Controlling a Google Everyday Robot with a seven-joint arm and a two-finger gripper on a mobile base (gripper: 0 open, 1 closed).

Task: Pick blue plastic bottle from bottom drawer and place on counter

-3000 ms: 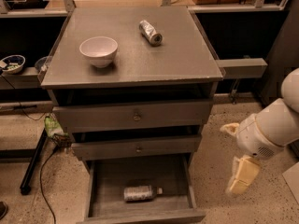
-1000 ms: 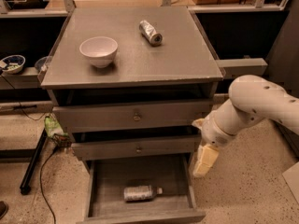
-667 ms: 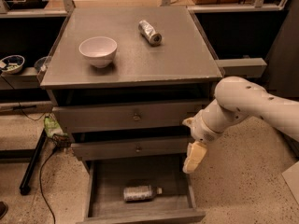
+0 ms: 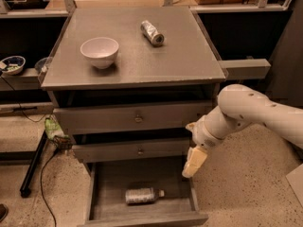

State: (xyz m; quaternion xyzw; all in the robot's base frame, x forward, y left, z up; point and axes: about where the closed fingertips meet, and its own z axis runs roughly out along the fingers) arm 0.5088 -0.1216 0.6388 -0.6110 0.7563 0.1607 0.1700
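Note:
The blue plastic bottle (image 4: 143, 195) lies on its side on the floor of the open bottom drawer (image 4: 111, 183), cap pointing right. My gripper (image 4: 194, 162) hangs from the white arm at the drawer's right side, above and to the right of the bottle, apart from it. The counter (image 4: 184, 56) is the cabinet's flat grey top, above the two upper drawers.
A white bowl (image 4: 99, 52) stands on the counter's left. A shiny silver can (image 4: 152, 33) lies at its back middle. The two upper drawers (image 4: 137, 118) stick out slightly. A small bowl (image 4: 12, 65) sits on a shelf at left. A black stand leg (image 4: 32, 167) and cables lie on the floor.
My arm has swung left from the far right of the view to the cabinet's right front, and the gripper now hangs over the bottom drawer's right edge. The bottle has not moved.

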